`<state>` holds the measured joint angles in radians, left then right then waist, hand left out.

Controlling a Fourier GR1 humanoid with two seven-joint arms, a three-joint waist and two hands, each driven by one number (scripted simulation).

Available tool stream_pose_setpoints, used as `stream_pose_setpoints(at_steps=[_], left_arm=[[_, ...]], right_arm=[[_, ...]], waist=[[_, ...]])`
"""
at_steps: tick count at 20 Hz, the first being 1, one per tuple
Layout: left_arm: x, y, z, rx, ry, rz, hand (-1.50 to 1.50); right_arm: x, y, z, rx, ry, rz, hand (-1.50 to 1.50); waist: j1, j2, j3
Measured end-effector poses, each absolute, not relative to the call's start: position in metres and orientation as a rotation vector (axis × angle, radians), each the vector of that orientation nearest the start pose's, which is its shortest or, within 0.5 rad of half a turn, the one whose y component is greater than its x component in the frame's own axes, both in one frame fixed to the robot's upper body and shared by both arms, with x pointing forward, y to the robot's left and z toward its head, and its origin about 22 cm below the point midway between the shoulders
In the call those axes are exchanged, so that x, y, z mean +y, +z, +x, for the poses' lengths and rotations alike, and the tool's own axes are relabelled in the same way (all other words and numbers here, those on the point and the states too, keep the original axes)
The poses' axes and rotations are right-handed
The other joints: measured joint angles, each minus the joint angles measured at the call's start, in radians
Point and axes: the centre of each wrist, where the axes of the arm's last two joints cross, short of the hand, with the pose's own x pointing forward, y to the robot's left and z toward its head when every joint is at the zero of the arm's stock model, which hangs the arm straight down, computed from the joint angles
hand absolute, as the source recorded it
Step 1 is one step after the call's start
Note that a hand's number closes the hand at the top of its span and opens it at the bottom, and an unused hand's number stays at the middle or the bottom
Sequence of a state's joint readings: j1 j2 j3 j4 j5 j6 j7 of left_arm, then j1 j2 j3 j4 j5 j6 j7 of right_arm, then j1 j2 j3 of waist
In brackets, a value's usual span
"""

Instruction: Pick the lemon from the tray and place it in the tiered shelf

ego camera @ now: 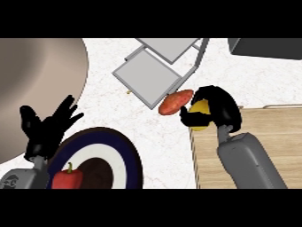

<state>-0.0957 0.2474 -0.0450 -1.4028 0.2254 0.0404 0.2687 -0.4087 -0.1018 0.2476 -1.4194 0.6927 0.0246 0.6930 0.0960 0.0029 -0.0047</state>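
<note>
The robot's right hand (213, 108), black and curled at the end of its grey forearm, holds the yellow lemon (199, 116) with its fingers (191, 119) wrapped round it; the fruit sits off the pale wooden tray (271, 146), just past that tray's upper left corner and near the grey metal tiered shelf (154, 73); an orange-red oval vegetable (perhaps a sweet potato) (176, 102) lies at the lower tier's front edge, touching or nearly touching the hand; the left hand (47, 126) rests open with fingers spread at the left, beside the round plate with dark blue and white rings (124, 153) that carries a red bell pepper (67, 178); a large beige round object (29, 95) fills the left side of the white speckled surface (160, 142); judging from here, the risk is that the carried lemon or the knuckles nudge the orange vegetable, or that the lemon, set on a tier's edge, rolls off since it is round
</note>
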Motion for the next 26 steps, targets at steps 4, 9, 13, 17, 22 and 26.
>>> stream_pose_setpoints(at_steps=[4, 9, 13, 17, 22, 26], left_arm=[[0.27, -0.003, 0.268, -1.205, -0.052, 0.003, 0.0], [0.264, -0.004, 0.271, -1.19, -0.069, -0.003, 0.0], [0.262, -0.005, 0.272, -1.183, -0.078, 0.001, 0.0], [0.263, -0.004, 0.273, -1.178, -0.083, 0.006, 0.0], [0.263, -0.004, 0.273, -1.176, -0.074, 0.02, 0.0], [0.265, -0.004, 0.271, -1.173, -0.071, 0.031, 0.0]], right_arm=[[-0.101, 0.103, 0.326, -1.211, 0.575, -0.805, 1.5], [-0.057, 0.155, 0.333, -1.322, 0.483, -0.987, 1.5], [-0.033, 0.193, 0.339, -1.401, 0.441, -1.116, 1.5], [-0.014, 0.223, 0.344, -1.43, 0.399, -1.213, 1.5], [0.0, 0.267, 0.351, -1.453, 0.327, -1.3, 1.5], [0.008, 0.303, 0.358, -1.472, 0.27, -1.357, 1.5]], waist=[[0.029, -0.003, -0.004], [0.041, -0.012, -0.006], [0.044, -0.015, -0.006], [0.044, -0.012, -0.003], [0.038, -0.012, 0.001], [0.029, -0.01, 0.001]])
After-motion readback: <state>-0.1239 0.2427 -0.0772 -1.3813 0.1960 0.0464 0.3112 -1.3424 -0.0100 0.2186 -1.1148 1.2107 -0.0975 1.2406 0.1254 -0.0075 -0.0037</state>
